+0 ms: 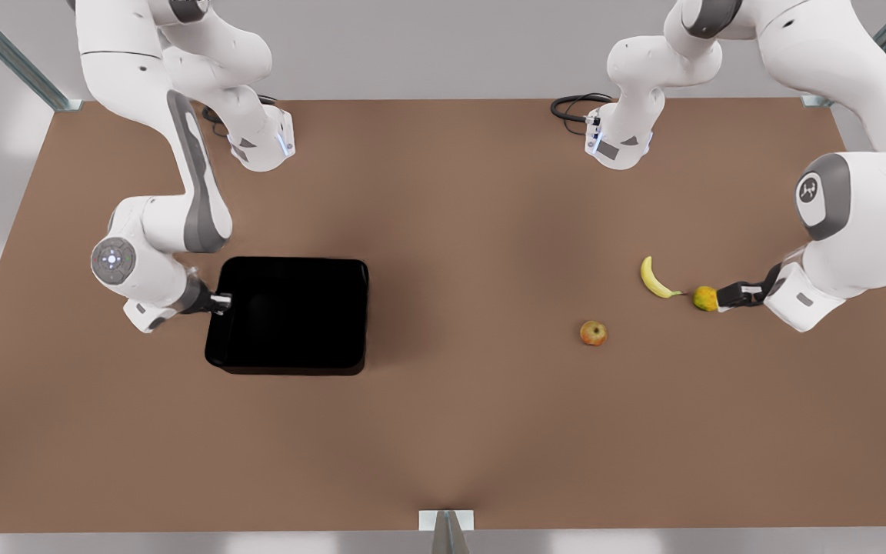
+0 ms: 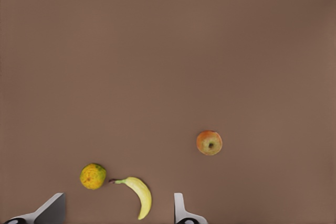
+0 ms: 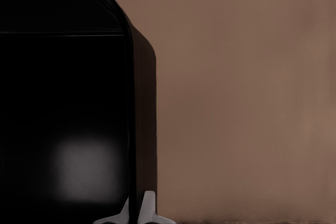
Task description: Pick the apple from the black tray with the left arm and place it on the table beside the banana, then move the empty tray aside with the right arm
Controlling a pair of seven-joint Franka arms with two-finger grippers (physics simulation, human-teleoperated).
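Front view, right gripper (image 1: 221, 302) jaws clamped on black tray (image 1: 289, 314) rim, left gripper (image 1: 722, 296) jaws apart by citrus fruit (image 1: 705, 298).

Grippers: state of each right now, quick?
Left gripper: open, holding nothing, above the banana.
Right gripper: shut on the tray wall.

A simulated robot lab test cell: a bare matte brown worktop (image 1: 443, 431) framed by grey metal posts (image 1: 4, 54), plain grey walls behind, and two white Franka arms (image 1: 181, 115) bolted at the far edge, black cables (image 1: 577, 104) coiled beside one base, and flat rendered lighting with no household furnishings
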